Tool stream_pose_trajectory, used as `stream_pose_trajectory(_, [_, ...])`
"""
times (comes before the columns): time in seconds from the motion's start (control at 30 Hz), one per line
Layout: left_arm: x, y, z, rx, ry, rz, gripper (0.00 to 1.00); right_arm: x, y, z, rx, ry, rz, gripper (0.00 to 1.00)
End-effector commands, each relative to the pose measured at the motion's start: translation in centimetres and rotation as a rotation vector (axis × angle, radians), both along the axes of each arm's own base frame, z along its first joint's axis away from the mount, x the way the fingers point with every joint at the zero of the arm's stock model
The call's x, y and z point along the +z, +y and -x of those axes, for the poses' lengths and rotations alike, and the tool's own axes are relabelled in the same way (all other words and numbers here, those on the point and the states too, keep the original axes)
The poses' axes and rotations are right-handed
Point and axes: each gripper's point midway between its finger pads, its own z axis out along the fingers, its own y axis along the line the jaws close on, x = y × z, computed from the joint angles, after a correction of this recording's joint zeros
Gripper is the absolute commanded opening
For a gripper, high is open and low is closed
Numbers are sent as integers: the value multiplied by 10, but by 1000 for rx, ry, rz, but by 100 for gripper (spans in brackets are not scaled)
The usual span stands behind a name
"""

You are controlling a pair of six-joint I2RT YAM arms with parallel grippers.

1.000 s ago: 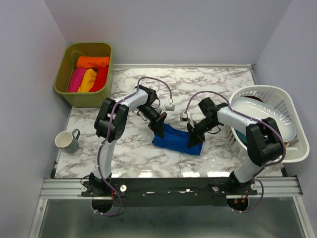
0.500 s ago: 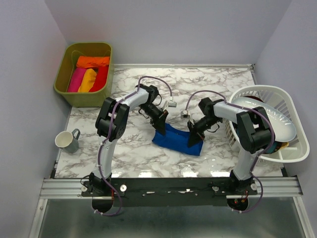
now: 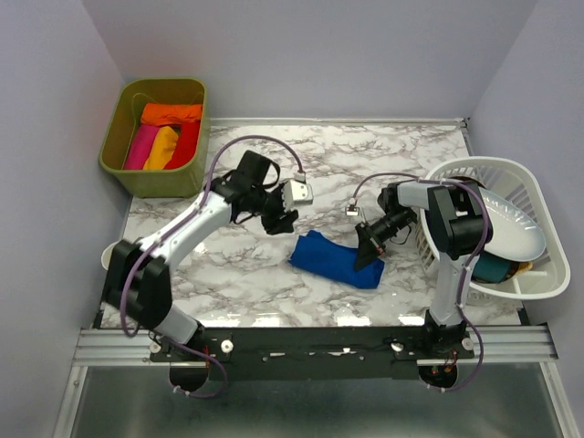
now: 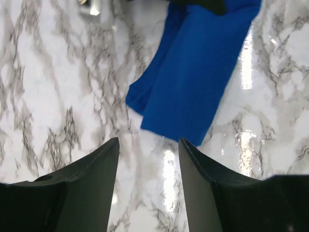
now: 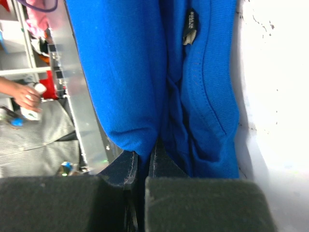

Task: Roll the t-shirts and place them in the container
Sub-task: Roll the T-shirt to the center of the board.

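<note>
The counter (image 3: 274, 283) is a glossy white slab veined in grey, catching glare along its near edge. At its right edge sits a white slatted plastic basket (image 3: 538, 283) holding a smooth white plate (image 3: 493, 219) and a teal dish (image 3: 497, 267). At the far left corner stands an olive-green plastic bin (image 3: 119, 155) with rounded corners. The blue t-shirt (image 3: 336, 260) lies a little right of the counter's middle, toward the near edge. It is soft knit cotton folded into a long, thick bundle set on a slant, with its layered edges showing in the left wrist view (image 4: 193, 82). The right gripper (image 3: 370, 246) is at the bundle's right end, its two dark fingers drawn almost together and clamped on a fold of the blue cloth (image 5: 142, 159). A stitched hem and a small dark label (image 5: 189, 26) lie just past the pinch. The left gripper (image 3: 278, 219) hangs above bare marble beside the bundle's far left end, touching nothing. Its jaws stand well apart (image 4: 148, 141) with only counter between them. In the bin lie four plain rolled shirts packed side by side: an orange one (image 3: 172, 113) across the far side, then pink (image 3: 141, 146), yellow (image 3: 164, 148) and red (image 3: 187, 144). A pale mug (image 3: 123, 260) at the left edge is partly hidden by the left arm.
</note>
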Motion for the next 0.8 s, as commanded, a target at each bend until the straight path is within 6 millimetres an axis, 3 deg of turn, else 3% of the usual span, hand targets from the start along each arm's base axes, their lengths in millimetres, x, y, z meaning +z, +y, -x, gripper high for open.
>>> stream_pose_trajectory(0.0, [-42,-13,25,-91,-244,-84,69,-18,-5,-2,5,44,72,1])
stream_pose_trajectory(0.03, [-34,-29,33,-121,-310,-38,69,-19,-4,-3,6,50,70,1])
stream_pose_trajectory(0.07, [-50,-24,38,-120,-328,-67,69,-19,-3,-4,1,55,69,1])
stream_pose_trajectory(0.13, [-52,-33,38,-122,-386,-40,70,-21,-3,-5,-3,66,75,1])
stream_pose_trajectory(0.4, [-91,-48,58,-216,-432,-60,70,-23,-1,-5,-8,105,70,1])
stream_pose_trajectory(0.63, [-120,-54,56,-245,-424,-139,70,-23,0,-4,-1,132,66,1])
stream_pose_trajectory(0.7, [-120,-60,55,-269,-408,-153,68,-23,0,-5,-1,131,66,1])
stream_pose_trajectory(0.73, [-133,-54,59,-286,-360,-206,66,-23,-1,-4,-4,131,68,1])
stream_pose_trajectory(0.77, [-127,-63,57,-298,-352,-196,59,-23,0,-5,-3,129,68,1])
